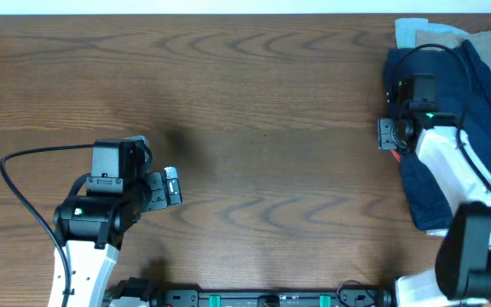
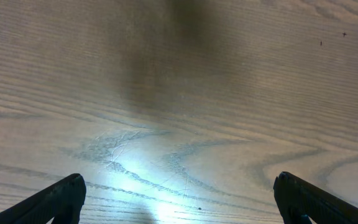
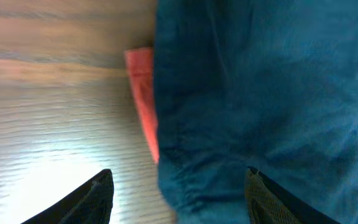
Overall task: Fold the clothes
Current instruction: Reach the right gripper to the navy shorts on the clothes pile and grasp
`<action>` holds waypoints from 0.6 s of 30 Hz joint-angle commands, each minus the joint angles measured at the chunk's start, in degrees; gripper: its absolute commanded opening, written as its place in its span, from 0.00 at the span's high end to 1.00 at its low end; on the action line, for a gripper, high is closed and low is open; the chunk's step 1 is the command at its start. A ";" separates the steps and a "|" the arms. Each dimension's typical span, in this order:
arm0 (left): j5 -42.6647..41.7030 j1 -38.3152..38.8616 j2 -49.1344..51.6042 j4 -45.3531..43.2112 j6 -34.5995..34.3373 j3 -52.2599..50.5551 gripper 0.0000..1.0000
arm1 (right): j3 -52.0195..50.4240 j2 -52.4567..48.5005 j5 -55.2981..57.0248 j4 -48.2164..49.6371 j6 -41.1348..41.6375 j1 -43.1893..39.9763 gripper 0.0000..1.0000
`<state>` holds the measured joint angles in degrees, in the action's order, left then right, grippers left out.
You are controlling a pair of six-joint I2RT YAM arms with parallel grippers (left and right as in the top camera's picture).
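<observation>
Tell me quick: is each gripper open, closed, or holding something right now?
Left gripper: open, empty, over the table.
Right gripper: open, holding nothing, at the edge of the navy shorts.

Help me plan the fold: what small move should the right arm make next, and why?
Probably lower the right gripper and close on the edge of the navy shorts: it hangs open above that edge, holding nothing, and the shorts lie rumpled.
</observation>
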<state>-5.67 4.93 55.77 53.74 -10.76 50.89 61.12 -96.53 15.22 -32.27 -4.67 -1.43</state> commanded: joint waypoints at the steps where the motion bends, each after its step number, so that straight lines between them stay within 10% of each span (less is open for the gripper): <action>1: -0.33 -0.26 0.09 0.15 -0.74 1.20 0.02 | 0.96 -3.10 4.52 1.38 -0.11 -0.55 0.36; 5: -0.33 -0.26 0.07 0.00 -0.76 1.20 0.02 | 0.96 -6.80 4.50 3.08 -0.11 -0.55 0.49; 10: -0.33 -0.26 0.09 0.00 -0.76 1.20 0.02 | 0.98 -8.37 4.52 2.69 0.94 -0.52 0.99; 18: -0.33 -0.26 0.09 -0.15 -0.74 1.20 0.02 | 1.22 0.83 0.76 2.69 3.32 0.33 0.99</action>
<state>-5.82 4.93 55.79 53.60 -10.76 50.89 61.14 -101.78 17.82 -29.71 -3.11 -1.41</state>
